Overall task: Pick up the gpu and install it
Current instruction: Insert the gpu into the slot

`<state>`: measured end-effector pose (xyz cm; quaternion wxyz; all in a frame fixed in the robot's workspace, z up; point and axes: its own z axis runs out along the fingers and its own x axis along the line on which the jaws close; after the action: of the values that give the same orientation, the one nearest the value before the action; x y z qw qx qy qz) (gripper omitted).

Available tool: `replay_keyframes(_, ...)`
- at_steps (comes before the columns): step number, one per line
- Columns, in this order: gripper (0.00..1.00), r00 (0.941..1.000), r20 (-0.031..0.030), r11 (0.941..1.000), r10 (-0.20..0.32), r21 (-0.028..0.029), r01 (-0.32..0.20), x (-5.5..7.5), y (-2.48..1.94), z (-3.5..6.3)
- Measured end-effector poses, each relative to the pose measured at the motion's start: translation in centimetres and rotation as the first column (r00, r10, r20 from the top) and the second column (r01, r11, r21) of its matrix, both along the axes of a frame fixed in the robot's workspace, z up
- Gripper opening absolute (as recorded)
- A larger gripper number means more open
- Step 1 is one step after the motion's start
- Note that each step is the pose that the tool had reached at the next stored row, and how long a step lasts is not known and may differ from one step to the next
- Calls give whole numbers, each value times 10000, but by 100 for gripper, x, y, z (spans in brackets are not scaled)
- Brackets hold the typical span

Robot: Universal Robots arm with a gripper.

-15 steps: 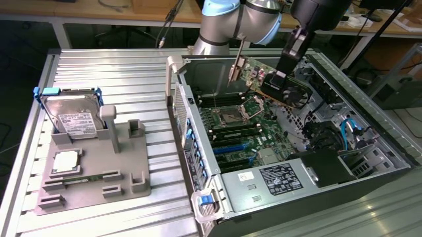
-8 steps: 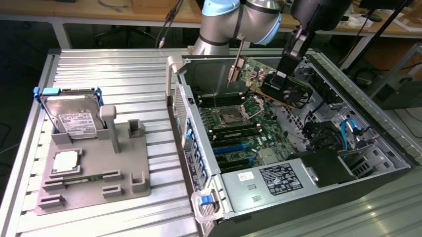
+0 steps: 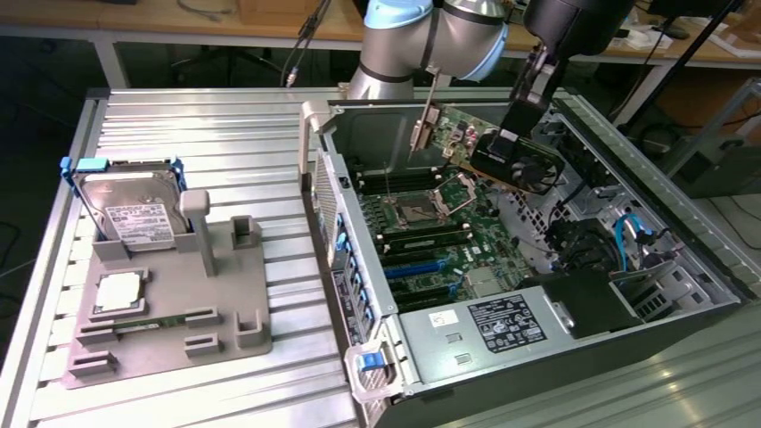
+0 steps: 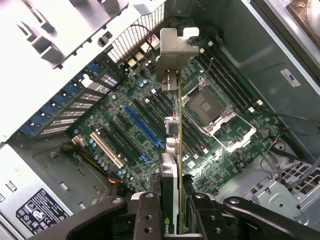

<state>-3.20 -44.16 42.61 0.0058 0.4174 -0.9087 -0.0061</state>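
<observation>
the gpu hung in the air over the open computer case, held edge-on by the gripper; the jaws stood narrow, clamped on the card's upper edge; its silver bracket pointed toward the case's rear wall. we judged the pick-up done and the install not: the card hung clear above the motherboard, between the long blue slot and the processor socket as the wrist camera saw it; no edge was seated in any slot. on the card, close by the jaws, we saw a green-and-white logo, too cut off to read for sure; the power supply carried a black label with white print; the hard drive, upright in the grey stand beside the case, carried a white one; we could read neither.
</observation>
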Motion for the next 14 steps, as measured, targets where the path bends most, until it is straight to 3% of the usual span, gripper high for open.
replay_keyframes(14, 27, 9977, 0, 9977, 676, -1, -676, 0, 0, 0)
